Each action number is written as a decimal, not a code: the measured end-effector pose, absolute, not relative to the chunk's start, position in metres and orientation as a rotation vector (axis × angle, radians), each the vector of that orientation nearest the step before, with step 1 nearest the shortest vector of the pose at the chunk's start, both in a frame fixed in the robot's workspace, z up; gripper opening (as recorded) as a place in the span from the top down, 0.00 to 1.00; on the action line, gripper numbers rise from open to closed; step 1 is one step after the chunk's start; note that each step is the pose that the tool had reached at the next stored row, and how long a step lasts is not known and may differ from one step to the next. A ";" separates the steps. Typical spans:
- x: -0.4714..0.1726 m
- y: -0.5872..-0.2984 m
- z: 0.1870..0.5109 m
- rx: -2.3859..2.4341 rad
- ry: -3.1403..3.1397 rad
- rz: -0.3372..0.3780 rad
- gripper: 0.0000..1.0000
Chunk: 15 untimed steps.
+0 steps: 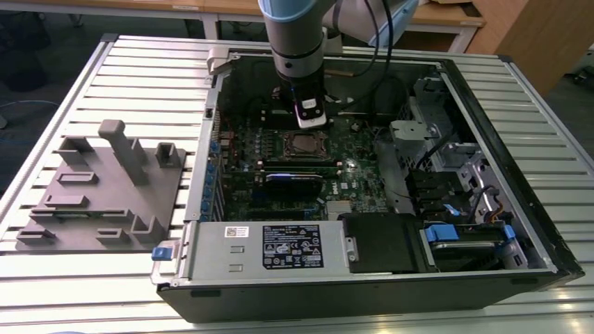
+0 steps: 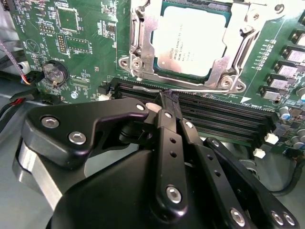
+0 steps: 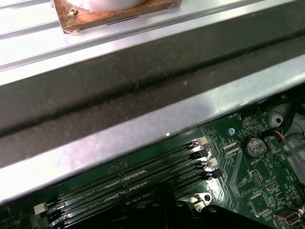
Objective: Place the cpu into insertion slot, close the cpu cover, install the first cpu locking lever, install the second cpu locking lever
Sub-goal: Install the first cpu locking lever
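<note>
I see the gripper [image 2: 167, 97] clenched, fingertips pressed together just beside the socket [image 1: 304, 145]. They sit at the thin locking lever [image 2: 205, 89] along the socket's edge, and I cannot tell whether they pinch it. The chip [image 2: 188, 40] lies in the socket, the cover [image 2: 141, 45] folded flat over its rim. The memory slots [image 2: 228, 121] lie beside the socket, past that lever.

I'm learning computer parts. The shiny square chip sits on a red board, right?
Almost. The board is green, not red. The second wrist view shows the cpu sitting on a green circuit board.
</note>
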<state>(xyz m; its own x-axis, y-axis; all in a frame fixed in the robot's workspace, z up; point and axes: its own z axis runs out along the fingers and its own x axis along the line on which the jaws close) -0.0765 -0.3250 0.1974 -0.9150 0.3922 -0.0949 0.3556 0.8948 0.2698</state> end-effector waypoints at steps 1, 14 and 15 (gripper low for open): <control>-0.076 -0.325 0.197 0.578 2.914 0.373 0.89; -0.073 -0.325 0.192 0.578 2.914 0.373 0.89; -0.073 -0.326 0.192 0.578 2.914 0.373 0.89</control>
